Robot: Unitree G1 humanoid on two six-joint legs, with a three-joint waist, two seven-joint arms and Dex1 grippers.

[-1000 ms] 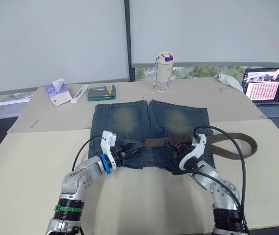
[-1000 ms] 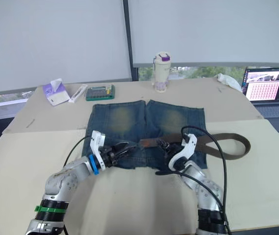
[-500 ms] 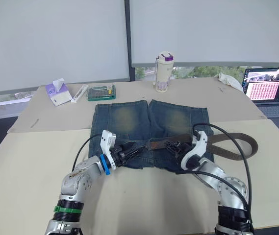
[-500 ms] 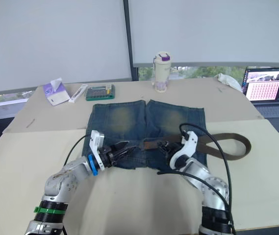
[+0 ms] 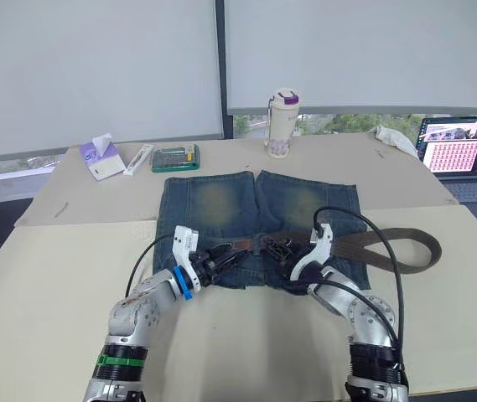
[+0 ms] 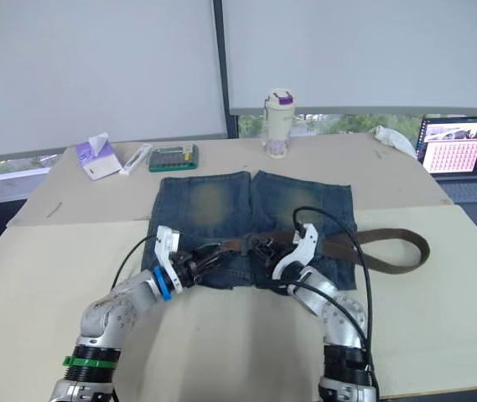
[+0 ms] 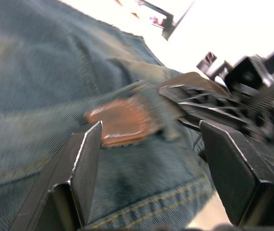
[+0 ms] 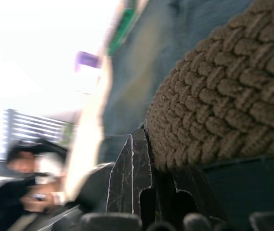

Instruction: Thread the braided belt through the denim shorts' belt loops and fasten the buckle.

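Observation:
The denim shorts (image 5: 255, 219) lie flat on the table, waistband toward me. The braided belt (image 5: 389, 241) runs along the waistband and curls into a loop off to the right. My right gripper (image 5: 276, 249) is shut on the braided strap (image 8: 223, 91) near its front end. The strap's smooth brown tip (image 7: 121, 122) pokes out past a denim belt loop (image 7: 151, 108) that crosses over it. My left gripper (image 5: 224, 254) is open just left of the tip, its fingers (image 7: 86, 163) standing on either side of it without touching. The buckle is hidden.
Along the table's far side stand a white bottle with a purple lid (image 5: 282, 124), a green box (image 5: 174, 157), a white tube (image 5: 137, 159) and a tissue pack (image 5: 102, 157). A laptop (image 5: 464, 155) and a white cloth (image 5: 393, 138) sit at the far right.
My right gripper has slid left along the waistband with the belt, carrying the tip closer to my left gripper. The left gripper has hardly moved.

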